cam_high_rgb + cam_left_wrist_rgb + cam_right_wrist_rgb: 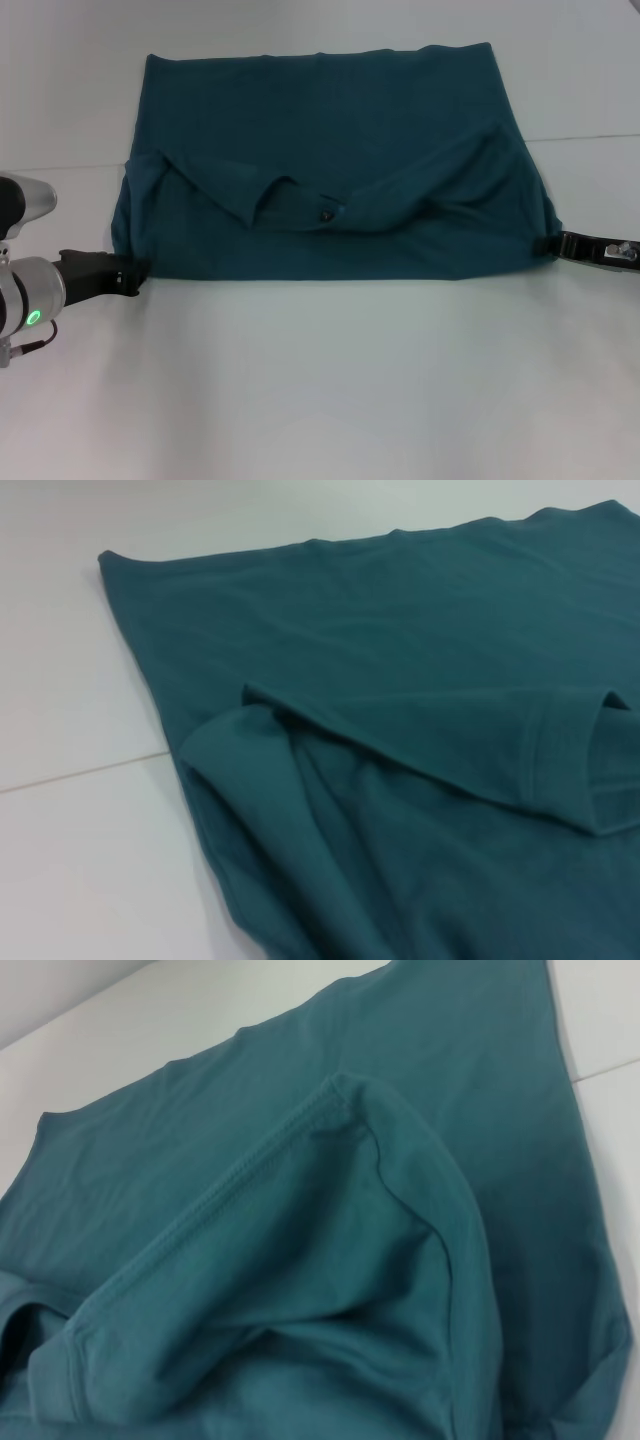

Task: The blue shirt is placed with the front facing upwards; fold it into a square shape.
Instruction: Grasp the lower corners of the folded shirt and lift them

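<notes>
The blue shirt point(330, 170) lies flat on the white table, doubled over into a wide rectangle. Its ribbed collar point(300, 205) with a small dark label sits near the middle of the upper layer, and both short sleeves slant in toward it. My left gripper point(138, 272) touches the shirt's near left corner, low on the table. At the near right corner, my right gripper point(548, 243) meets the cloth, which bulges toward it. The left wrist view shows a sleeve hem point(545, 755) on the folded cloth; the right wrist view shows a stitched sleeve edge point(250, 1160).
White table point(320, 380) all around the shirt, with a thin seam line point(590, 138) running across at the back. Open surface lies between the shirt's near edge and me.
</notes>
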You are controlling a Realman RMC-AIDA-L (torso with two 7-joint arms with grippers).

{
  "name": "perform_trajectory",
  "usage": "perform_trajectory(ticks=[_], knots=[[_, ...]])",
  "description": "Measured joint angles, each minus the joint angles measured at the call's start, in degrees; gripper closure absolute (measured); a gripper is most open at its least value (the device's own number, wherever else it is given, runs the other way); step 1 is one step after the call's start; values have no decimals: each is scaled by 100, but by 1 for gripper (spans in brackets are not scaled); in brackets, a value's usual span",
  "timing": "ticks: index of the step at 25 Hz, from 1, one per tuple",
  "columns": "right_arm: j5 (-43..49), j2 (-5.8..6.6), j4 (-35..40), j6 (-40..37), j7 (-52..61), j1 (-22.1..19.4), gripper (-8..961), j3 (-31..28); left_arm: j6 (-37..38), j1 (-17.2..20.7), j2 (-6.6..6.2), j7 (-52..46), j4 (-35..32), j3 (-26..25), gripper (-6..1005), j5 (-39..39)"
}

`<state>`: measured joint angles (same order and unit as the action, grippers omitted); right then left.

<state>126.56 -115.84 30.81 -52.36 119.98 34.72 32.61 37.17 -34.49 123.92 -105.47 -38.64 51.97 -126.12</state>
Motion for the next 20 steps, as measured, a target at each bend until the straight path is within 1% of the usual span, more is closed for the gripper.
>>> perform_trajectory(ticks=[6, 14, 20], knots=[[0, 0, 4, -3, -9, -1, 911, 0, -50, -6, 0, -4, 16, 37, 897, 0], [0, 0, 4, -4, -19, -10, 911, -41, -101, -6, 0, -7, 11, 39, 1000, 0], [0, 7, 5, -4, -19, -43, 911, -69, -67, 22, -18, -9, -91, -28, 999, -5]])
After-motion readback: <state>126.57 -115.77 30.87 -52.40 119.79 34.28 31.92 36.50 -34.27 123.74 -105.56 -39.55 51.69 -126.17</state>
